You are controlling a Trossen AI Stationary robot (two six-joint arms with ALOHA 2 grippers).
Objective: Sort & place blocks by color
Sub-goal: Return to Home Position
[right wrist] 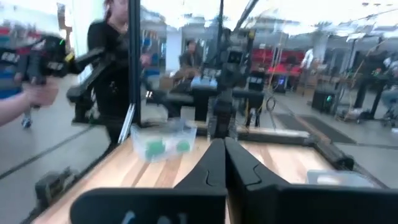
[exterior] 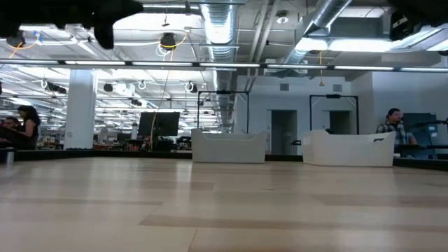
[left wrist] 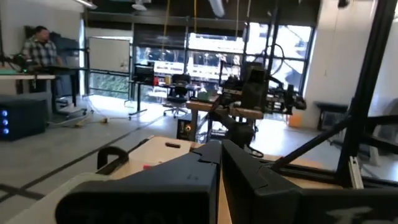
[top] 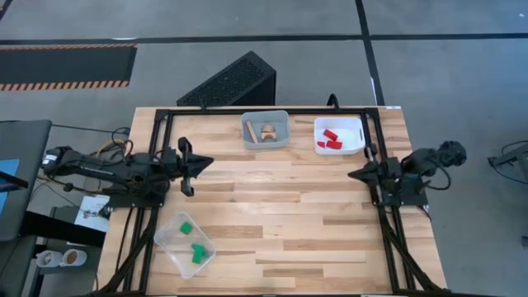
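Note:
The blocks lie in three bins. Light wood blocks (top: 266, 132) sit in the bin at the far middle (top: 265, 117). Red blocks (top: 331, 139) fill the far right bin (top: 356, 132). Green blocks (top: 196, 252) rest in the tilted bin near the left front (top: 169, 239), which also shows in the right wrist view (right wrist: 163, 143). My left gripper (top: 208, 162) hovers at the table's left side, shut and empty (left wrist: 219, 152). My right gripper (top: 351, 175) hovers at the right side, shut and empty (right wrist: 224, 149). The two point at each other across the table.
Bare wooden table top (top: 280, 206) spreads between the two arms. A black frame (top: 247, 110) runs along the table's far edge, with a dark slanted box (top: 231, 81) behind it. A person's hand (right wrist: 25, 93) holds a device beyond the table's edge. The low view shows two bins (exterior: 229, 147) (exterior: 348, 148).

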